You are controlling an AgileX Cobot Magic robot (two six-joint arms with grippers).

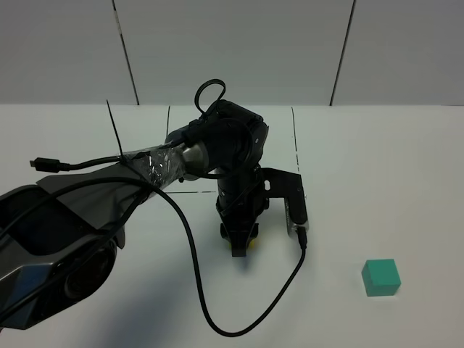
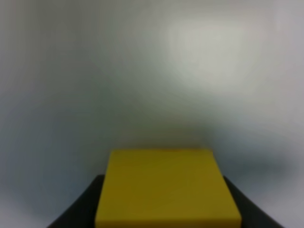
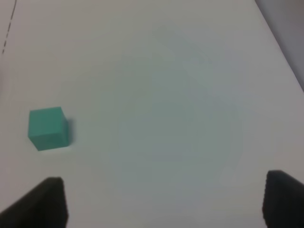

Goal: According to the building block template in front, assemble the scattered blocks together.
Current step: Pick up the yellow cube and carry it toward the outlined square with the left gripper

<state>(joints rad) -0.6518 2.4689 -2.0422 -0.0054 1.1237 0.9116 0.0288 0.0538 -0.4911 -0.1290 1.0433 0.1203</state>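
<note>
My left gripper (image 1: 239, 245) reaches to the middle of the table, pointing down, shut on the yellow cube (image 1: 251, 243). Only a sliver of that cube shows between the fingers, at or just above the tabletop. In the left wrist view the yellow cube (image 2: 167, 190) fills the lower middle, with a dark finger (image 2: 78, 211) at each side. The teal-green cube (image 1: 380, 277) sits alone on the table to the right, also seen in the right wrist view (image 3: 46, 128). My right gripper (image 3: 166, 194) hovers open above bare table, with the teal cube off to one side. The building block template is hidden behind the left arm.
Thin black drawn lines (image 1: 293, 138) run on the white table (image 1: 377, 181) behind the left arm. A black cable (image 1: 196, 275) loops from the arm over the table in front. The grey wall stands at the back.
</note>
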